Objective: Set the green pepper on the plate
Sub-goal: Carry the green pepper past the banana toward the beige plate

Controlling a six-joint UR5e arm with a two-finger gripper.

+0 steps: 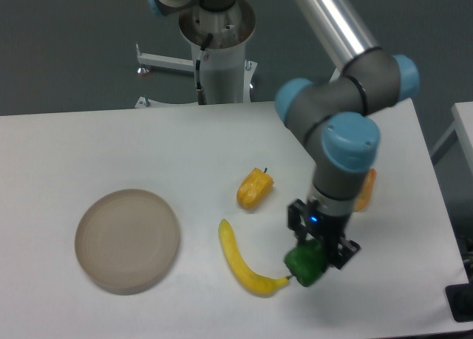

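We see the claw (316,247) pointing down over the white worktop (111,147), its two dark fingers closed around the green pepper (306,264). The fingers sit against the pepper's upper sides, and the lower bulge of the pepper shows below and between them. The pepper is well clear of the worktop.

Taking the banana (244,260) as our landmark: the pepper appears just beside the banana's lower right tip, so close that the two look to be touching or nearly so in this view. The banana itself lies curved, running from upper left to lower right.

The yellow pepper (255,188) lies above the banana's upper end, apart from it. The plate (127,239) rests well to the left of the banana, with bare worktop between them. To the upper right of the banana, an orange object (365,190) shows only as a narrow strip behind the arm's blue-capped wrist joint (347,143), so we cannot make out what it is.

The arm's grey base column (219,58) stands at the far edge of the worktop, well beyond the banana.
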